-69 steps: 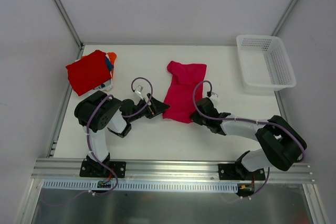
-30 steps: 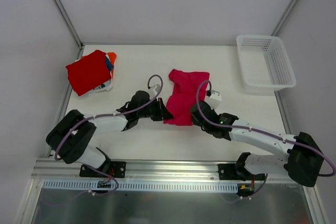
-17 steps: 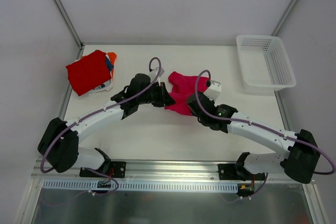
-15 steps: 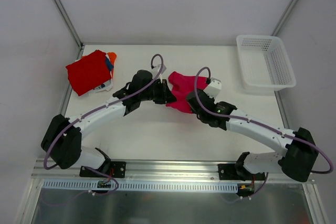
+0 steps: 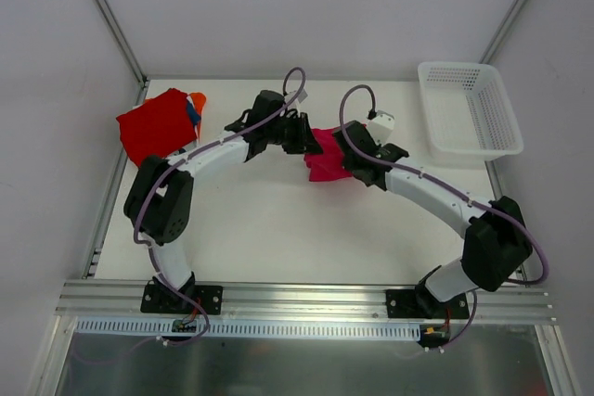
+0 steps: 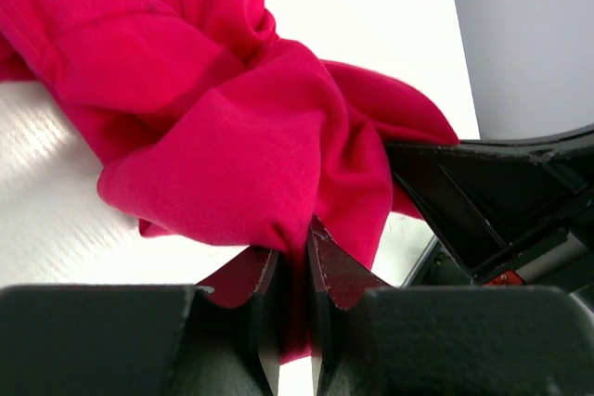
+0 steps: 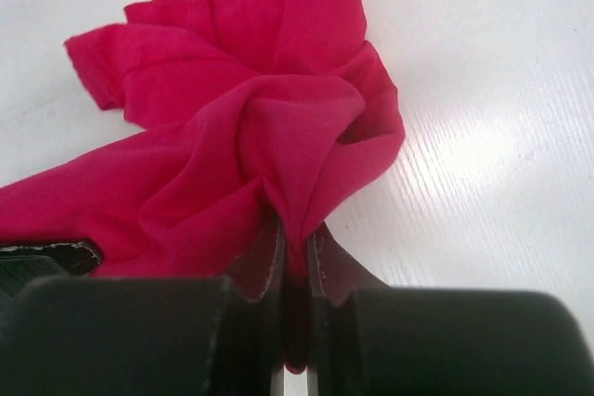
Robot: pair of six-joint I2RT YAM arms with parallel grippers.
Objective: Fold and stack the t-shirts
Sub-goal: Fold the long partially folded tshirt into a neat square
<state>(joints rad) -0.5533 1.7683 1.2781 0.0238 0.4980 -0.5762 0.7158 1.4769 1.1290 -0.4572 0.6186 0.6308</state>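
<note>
The magenta-pink t-shirt (image 5: 325,159) lies bunched in the middle of the table, its near edge lifted and doubled over toward the back. My left gripper (image 5: 304,134) is shut on a fold at the shirt's left side, and the left wrist view shows cloth (image 6: 213,136) pinched between the fingers of the left gripper (image 6: 293,261). At the shirt's right side my right gripper (image 5: 349,159) is shut on another fold, seen close in the right wrist view (image 7: 295,243). A folded red t-shirt (image 5: 156,125) tops a pile at the back left.
Orange, blue and white cloth edges (image 5: 193,108) show under the red shirt. A white mesh basket (image 5: 469,118) stands at the back right corner. The table's metal rail (image 5: 306,296) runs along the near edge by the arm bases.
Both arms have reached away from their bases, carrying the shirt's near edge toward the back. The shirt went from a long spread shape to a short bunched one.
</note>
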